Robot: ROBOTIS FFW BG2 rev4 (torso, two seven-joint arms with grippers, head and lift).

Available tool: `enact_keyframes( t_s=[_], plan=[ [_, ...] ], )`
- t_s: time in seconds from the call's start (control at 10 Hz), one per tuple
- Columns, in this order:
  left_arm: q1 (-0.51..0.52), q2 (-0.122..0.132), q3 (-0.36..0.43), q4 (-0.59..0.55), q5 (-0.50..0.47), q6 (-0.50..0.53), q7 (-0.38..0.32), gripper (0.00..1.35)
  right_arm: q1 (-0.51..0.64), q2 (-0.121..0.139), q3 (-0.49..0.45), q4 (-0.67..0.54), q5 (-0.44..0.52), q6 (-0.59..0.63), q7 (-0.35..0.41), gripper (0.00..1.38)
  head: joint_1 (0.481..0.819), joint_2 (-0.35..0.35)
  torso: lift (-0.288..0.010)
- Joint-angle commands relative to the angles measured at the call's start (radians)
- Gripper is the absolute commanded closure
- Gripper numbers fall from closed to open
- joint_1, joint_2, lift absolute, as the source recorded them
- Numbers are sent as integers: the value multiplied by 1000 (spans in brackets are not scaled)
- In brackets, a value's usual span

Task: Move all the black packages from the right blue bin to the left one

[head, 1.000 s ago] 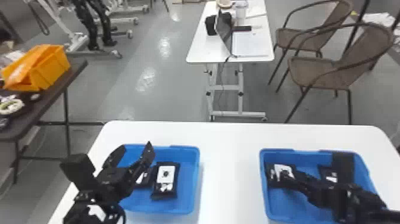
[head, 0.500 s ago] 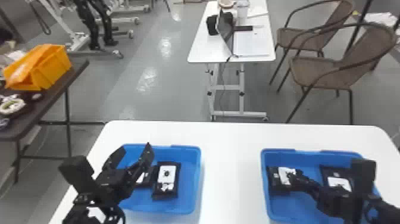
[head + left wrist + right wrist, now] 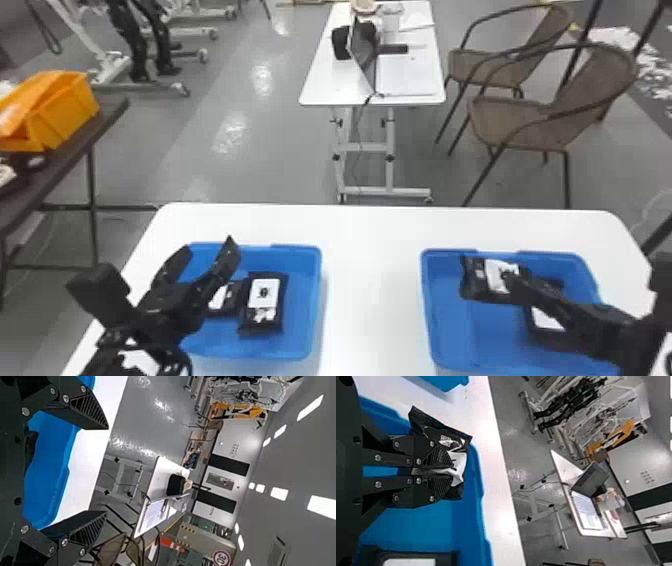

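A white table (image 3: 372, 280) is bearing the left bin (image 3: 306, 310) and right bin (image 3: 447, 325). My left gripper (image 3: 207, 247) is standing wide at the left bin, where two black packages (image 3: 267, 287) are lying. My right gripper (image 3: 510, 282) is pinching a labelled package (image 3: 474, 280) at the right bin; another package (image 3: 542, 337), partly hidden, is apparently lying flat inside.

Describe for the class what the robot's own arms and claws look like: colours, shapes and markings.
The left arm and right arm are mostly black, each with some white. The left claw and right claw match: black, with wedge-shaped, finely ridged fingertips and round, silvery screw heads. A boxy black block sits beside the left claw.
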Motion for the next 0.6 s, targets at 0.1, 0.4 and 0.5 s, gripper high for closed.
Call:
enact_keyframes(
  t_s=[0.1, 0.4, 0.5],
  plan=[
    [-30, -4, -34, -5, 79, 48, 10, 282, -157, -27, 136, 129, -143, -63, 0, 1079, 695, 132, -40],
    [-102, 46, -113, -5, 286, 172, 30, 280, -370, -33, 309, 393, -199, -192, 68, 1079, 695, 175, -40],
    [-130, 69, -131, -2, 328, 208, 29, 280, -420, -33, 358, 462, -222, -226, 80, 1079, 695, 174, -40]
  ],
)
